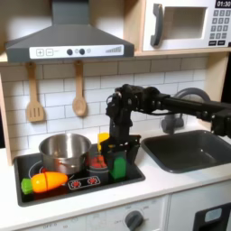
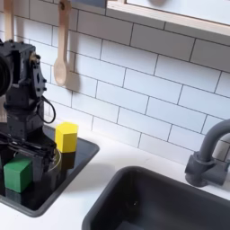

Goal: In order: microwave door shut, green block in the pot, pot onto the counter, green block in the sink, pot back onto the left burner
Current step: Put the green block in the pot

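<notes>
one pot [image 1: 64,152], one green block [image 2: 17,174], one yellow block [image 2: 66,137], one gripper [image 2: 32,148] above cooktop [image 2: 54,184]

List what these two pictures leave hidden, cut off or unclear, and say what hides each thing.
- Gripper: open or shut is unclear in both exterior views, dark against the cooktop.
- Pot's inside: its rim hides it in the first exterior view.
- Right burner: the arm and green block cover it in the first exterior view.
- Sink: the second exterior view's bottom edge cuts it off.
- Microwave door: the top edge crops it in the first exterior view.
</notes>
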{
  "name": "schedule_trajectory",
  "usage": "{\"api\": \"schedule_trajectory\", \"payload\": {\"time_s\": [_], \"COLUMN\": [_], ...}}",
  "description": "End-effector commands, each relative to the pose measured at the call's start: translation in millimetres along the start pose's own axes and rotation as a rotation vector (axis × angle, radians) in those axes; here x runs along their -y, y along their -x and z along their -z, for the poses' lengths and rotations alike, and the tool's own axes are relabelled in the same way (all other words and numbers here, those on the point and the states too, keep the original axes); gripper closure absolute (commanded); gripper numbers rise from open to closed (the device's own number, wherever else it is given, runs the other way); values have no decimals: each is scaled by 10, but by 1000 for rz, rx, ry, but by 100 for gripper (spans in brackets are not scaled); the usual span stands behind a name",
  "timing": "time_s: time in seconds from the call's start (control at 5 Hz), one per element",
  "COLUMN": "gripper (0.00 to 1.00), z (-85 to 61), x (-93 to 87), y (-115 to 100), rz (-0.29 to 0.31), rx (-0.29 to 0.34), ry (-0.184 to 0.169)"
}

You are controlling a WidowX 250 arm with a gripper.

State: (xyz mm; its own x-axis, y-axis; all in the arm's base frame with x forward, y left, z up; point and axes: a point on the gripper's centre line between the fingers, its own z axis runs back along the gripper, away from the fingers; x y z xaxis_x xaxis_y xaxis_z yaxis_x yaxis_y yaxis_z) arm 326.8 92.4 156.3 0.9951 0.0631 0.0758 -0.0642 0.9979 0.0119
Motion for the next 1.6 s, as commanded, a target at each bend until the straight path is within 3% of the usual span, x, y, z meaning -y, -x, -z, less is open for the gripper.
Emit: {"api": "schedule_trajectory", "payload": {"time_s": [0.0,0.6,1.0,1.2,1.4], "gripper": [0,0,0,100,100], "z": [126,236,244,207,188], "x": [-73,-58,-90,-108,-86], "y": [4,34,-14,-10,-25], "rz": [13,61,62,33,36], "rx": [5,-5,2,23,31], "ry": [24,36,24,17,19]}}
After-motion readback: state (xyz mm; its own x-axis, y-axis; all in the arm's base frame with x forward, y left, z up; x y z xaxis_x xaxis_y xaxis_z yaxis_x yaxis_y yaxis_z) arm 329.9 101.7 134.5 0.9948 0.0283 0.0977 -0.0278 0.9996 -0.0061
